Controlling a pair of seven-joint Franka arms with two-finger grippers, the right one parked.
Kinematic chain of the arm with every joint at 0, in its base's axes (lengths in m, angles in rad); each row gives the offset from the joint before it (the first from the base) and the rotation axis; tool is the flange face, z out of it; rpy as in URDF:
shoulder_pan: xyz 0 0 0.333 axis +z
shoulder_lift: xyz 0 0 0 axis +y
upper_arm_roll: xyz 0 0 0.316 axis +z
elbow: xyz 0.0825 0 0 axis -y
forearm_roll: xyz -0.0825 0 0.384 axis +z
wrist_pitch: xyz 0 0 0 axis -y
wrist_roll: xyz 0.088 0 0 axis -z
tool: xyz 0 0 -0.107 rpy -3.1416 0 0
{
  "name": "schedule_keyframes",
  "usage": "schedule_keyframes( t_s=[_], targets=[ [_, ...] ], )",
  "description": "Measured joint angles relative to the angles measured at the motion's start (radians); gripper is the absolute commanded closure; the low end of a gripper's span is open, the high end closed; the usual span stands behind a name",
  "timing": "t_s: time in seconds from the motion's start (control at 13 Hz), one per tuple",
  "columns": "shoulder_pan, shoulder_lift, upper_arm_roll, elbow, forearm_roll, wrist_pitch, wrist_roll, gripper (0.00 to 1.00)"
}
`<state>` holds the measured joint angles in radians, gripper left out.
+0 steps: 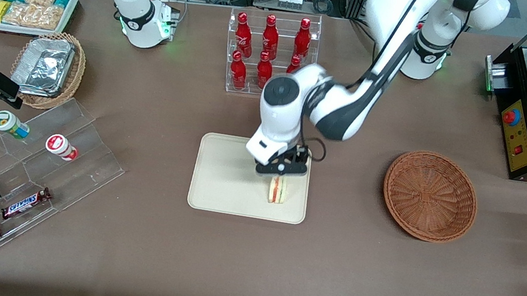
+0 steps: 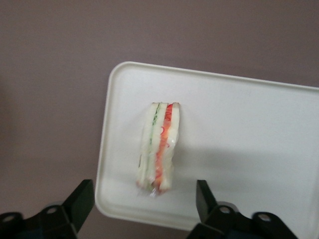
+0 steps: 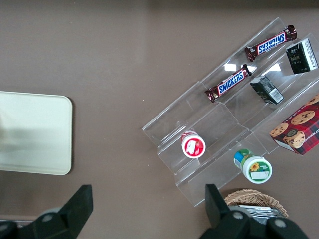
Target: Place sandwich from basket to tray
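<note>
Cream tray [image 1: 216,183] carries the sandwich [image 1: 277,190], standing on edge near the right rim. My pincer [image 1: 281,169] is well above it, fingers spread, gripping nothing. Wicker basket [image 1: 430,195] sits empty. Judgement: placement done; next move is to swing clear of the tray.

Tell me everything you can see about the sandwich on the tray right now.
The sandwich is a small wedge of pale white bread with green and red-orange filling stripes along its upturned cut edge, apparently in clear wrap. It stands on the flat cream rectangular tray, close to the right rim and toward the working arm's end. The left gripper is well above it, fingers open, not touching it.
</note>
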<state>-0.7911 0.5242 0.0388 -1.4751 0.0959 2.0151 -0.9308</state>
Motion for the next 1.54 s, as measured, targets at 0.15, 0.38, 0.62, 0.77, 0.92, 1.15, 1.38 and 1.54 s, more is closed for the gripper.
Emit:
schedule_keyframes(
  t_s=[0.15,0.38,0.62,0.77,0.92,1.15,1.38,1.54],
  targets=[
    [-0.001,-0.115,0.0,0.001,0.0,-0.121,0.0,0.0],
    [0.009,-0.265,0.008,-0.001,0.003,-0.264,0.0,0.0],
    [0.057,-0.382,0.019,-0.004,0.005,-0.353,0.029,0.0],
    [0.109,-0.433,0.022,-0.01,0.007,-0.398,0.076,0.0],
    [0.174,-0.459,0.024,-0.016,0.007,-0.418,0.148,0.0],
    [0.273,-0.466,0.027,-0.018,0.007,-0.444,0.246,0.0],
    [0.355,-0.486,0.028,-0.046,0.004,-0.448,0.335,0.0],
    [0.397,-0.519,0.034,-0.1,0.003,-0.447,0.388,0.0]
  ],
)
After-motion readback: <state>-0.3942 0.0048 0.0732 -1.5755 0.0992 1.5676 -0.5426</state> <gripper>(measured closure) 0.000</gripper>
